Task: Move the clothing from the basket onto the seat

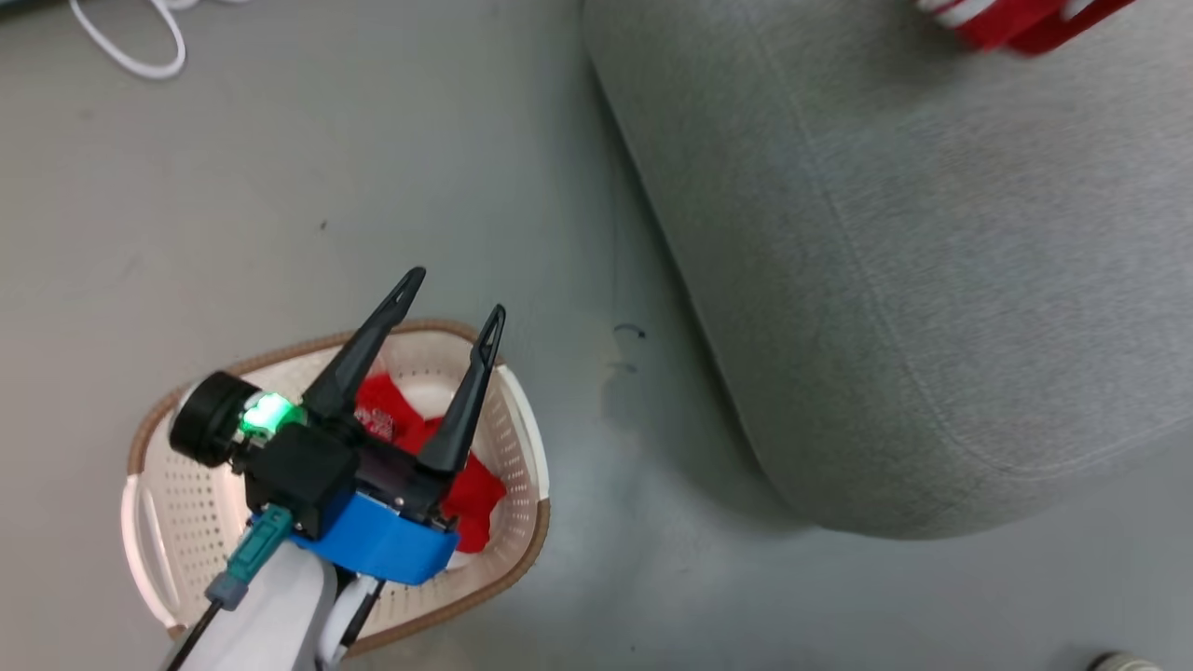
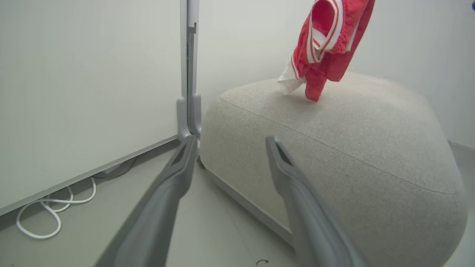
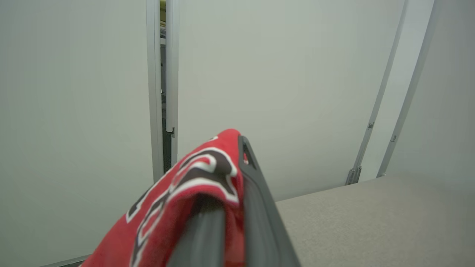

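My right gripper (image 3: 230, 163) is clamped on 1 red garment (image 2: 326, 44), with the lettered cloth folded over its fingers. Through the left wrist camera I see that piece hanging with its long axis aslant, its lower end swung to the left, over the far end of the seat (image 1: 885, 280). The drop target is the seat top. The garment's lowest tip looks to be touching the grey top, though from this angle I can't rule out that it hovers just above. I judge this to be the placing step for that piece: lower a little, let go, and it should heap on the seat.

My left gripper (image 1: 457, 291) is spread wide and holds nothing. It hangs above the basket (image 1: 186, 522), which stands on the floor near the seat's rounded corner. The rest of the clothing (image 1: 471, 489) is bunched at the basket's seat-side end, beneath the left fingers, so the left arm is the nearer 1 for the next pick.
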You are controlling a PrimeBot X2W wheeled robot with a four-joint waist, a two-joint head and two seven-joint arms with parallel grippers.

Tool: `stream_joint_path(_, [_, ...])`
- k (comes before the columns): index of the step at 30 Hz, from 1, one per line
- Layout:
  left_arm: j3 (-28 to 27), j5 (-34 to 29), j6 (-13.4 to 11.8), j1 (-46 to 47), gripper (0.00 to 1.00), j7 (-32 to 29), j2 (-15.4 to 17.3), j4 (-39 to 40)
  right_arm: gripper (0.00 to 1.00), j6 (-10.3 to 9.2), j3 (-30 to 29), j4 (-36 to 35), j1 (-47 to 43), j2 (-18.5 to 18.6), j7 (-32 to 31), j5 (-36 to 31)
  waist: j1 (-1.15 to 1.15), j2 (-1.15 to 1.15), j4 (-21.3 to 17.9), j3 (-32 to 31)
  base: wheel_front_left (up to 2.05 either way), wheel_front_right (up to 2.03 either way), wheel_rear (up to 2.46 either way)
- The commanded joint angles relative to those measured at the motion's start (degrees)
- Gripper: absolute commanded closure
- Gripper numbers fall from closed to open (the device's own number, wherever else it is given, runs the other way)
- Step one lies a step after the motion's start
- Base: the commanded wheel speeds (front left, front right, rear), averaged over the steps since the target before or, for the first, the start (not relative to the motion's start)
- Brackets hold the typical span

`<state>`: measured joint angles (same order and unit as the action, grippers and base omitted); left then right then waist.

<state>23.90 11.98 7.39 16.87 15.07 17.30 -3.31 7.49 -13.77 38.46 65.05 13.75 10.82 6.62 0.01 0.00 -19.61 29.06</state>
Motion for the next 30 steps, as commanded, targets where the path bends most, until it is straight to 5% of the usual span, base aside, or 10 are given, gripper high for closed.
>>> stream_joint_path(1, [0.2, -0.5, 0.1, 2.2, 0.00, 0.2, 0.7, 0.8, 1.00, 0.01, -1.8, 0.3, 2.1, 3.3, -0.2, -0.2, -0.01, 0.00, 2.7, 5.6, 0.00, 0.00, 0.00])
stream_joint_path(8, [-0.1, -1.5, 0.1, 6.3, 0.00, 0.2, 1.9, 3.5, 1.00, 0.01, -10.6, 2.8, 4.8, 10.2, -0.7, -1.6, -0.01, 0.00, 4.4, 12.1, 0.00, 0.00, 0.00])
stream_joint_path(18, [-0.7, -2.3, -0.4, 7.3, 0.00, 0.2, 4.1, 6.9, 1.00, 0.01, -18.4, 10.7, 1.8, 8.0, 1.0, -3.4, -0.01, 0.00, 3.9, 16.4, 0.00, 0.00, 0.00])
stream_joint_path(20, [-0.6, -2.3, -0.3, 6.9, 0.00, 0.2, 4.4, 7.0, 0.50, 0.01, -19.3, 12.9, 1.3, 7.4, 0.9, -5.0, -0.01, 0.00, 3.7, 16.5, 0.00, 0.00, 0.00])
stream_joint_path(21, [-0.5, -2.2, -0.3, 6.8, 0.00, 0.2, 4.4, 7.0, 0.00, 0.01, -19.5, 14.0, 1.3, 7.0, 1.1, -5.7, -0.01, 0.00, 3.6, 16.5, 0.00, 0.00, 0.00])
stream_joint_path(30, [0.0, -0.9, -0.3, 6.1, 0.00, 0.2, 3.7, 5.0, 0.00, 0.01, -19.7, 18.8, -0.9, 6.4, 3.3, -11.2, -0.01, 0.00, 3.7, 11.8, 0.00, 0.00, 0.00])
